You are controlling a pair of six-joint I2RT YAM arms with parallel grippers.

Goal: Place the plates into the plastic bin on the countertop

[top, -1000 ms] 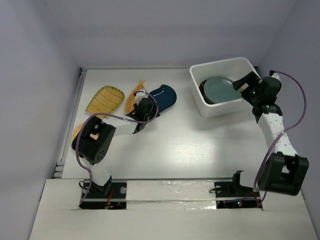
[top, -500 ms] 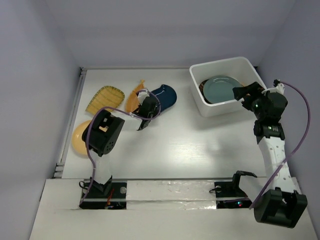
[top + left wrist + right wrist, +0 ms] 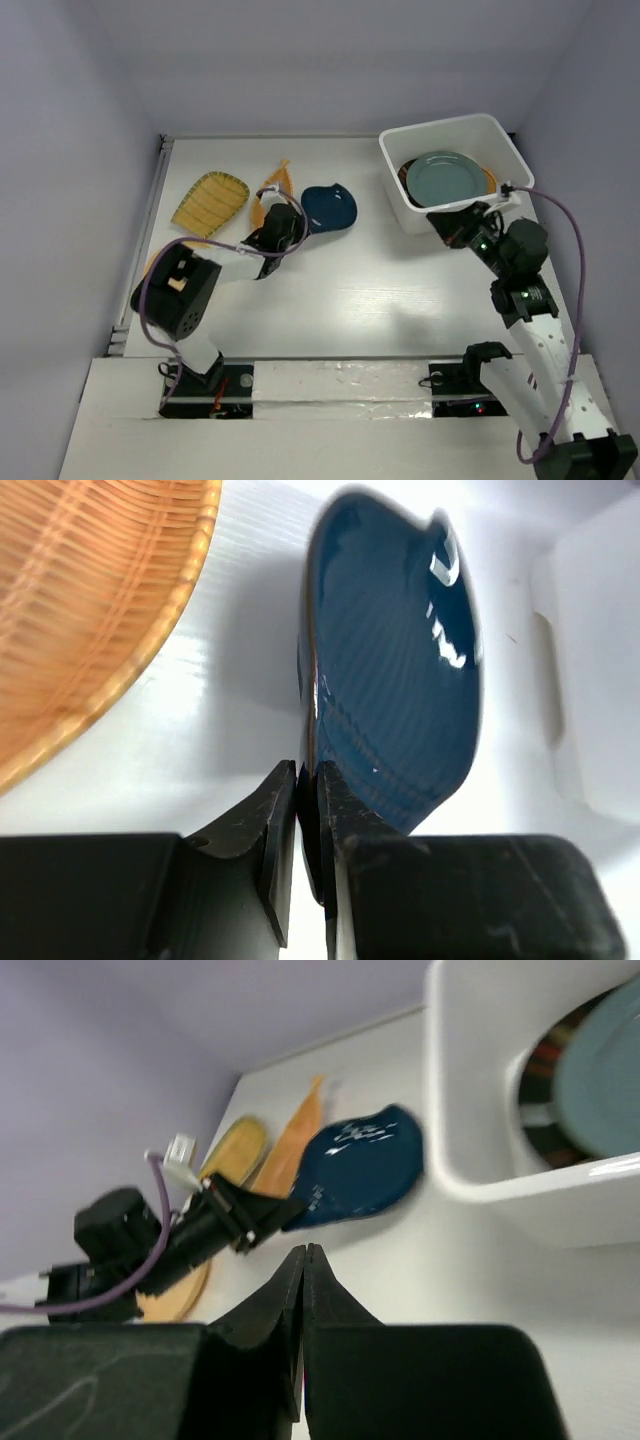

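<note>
My left gripper (image 3: 287, 222) (image 3: 308, 780) is shut on the near rim of the navy leaf-shaped plate (image 3: 330, 207) (image 3: 400, 670), which stands tilted on edge above the countertop (image 3: 370, 290). The white plastic bin (image 3: 440, 128) at the back right holds a grey-blue round plate (image 3: 443, 177) lying on a dish with a dark striped rim (image 3: 408, 182). My right gripper (image 3: 448, 228) (image 3: 304, 1252) is shut on nothing, just outside the bin's near wall and pointing left. The navy plate (image 3: 360, 1165) and the bin (image 3: 470, 1100) also show in the right wrist view.
An orange boat-shaped plate (image 3: 268, 190) (image 3: 90, 600) lies just left of the navy one. A yellow ribbed plate (image 3: 210, 198) sits further left. A yellow-orange round plate (image 3: 153, 265) is mostly hidden by the left arm. A metal rail (image 3: 150, 220) runs along the left edge.
My left gripper closed on the navy plate's rim and tipped the plate up. My right gripper drew back out of the bin toward the near side and shut.
</note>
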